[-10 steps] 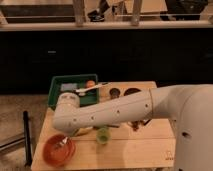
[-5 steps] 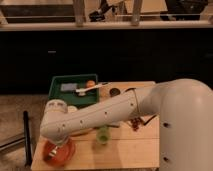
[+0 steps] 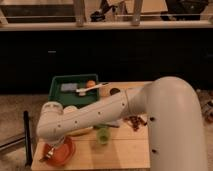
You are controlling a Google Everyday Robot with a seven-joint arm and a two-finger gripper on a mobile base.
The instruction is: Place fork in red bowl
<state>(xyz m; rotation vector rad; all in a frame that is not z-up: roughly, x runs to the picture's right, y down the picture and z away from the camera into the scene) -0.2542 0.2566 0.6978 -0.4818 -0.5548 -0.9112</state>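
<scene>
So quick update: over the last second the arm [image 3: 100,115] has swung further left and dipped, and the end effector [image 3: 50,151] now sits low over the left side of the red bowl [image 3: 66,156], at the front-left corner of the worktop [image 3: 120,155]. A second ago it was higher and more toward the middle. The bowl itself hasn't budged.

Honestly I can't tell whether the end effector is spread or clamped on something, since it's tucked under the arm. I can pick out the fork: it's down there at the end effector, right above or just inside the bowl.

So we're basically at the drop-off. What's left would be whatever letting go is still to do and lifting clear without dragging the bowl off the edge, since it sits close to the corner.

The little green cup [image 3: 103,135] stands just to the right of the bowl, and the green tray [image 3: 57,85] is at the back, both well out of the way.
</scene>
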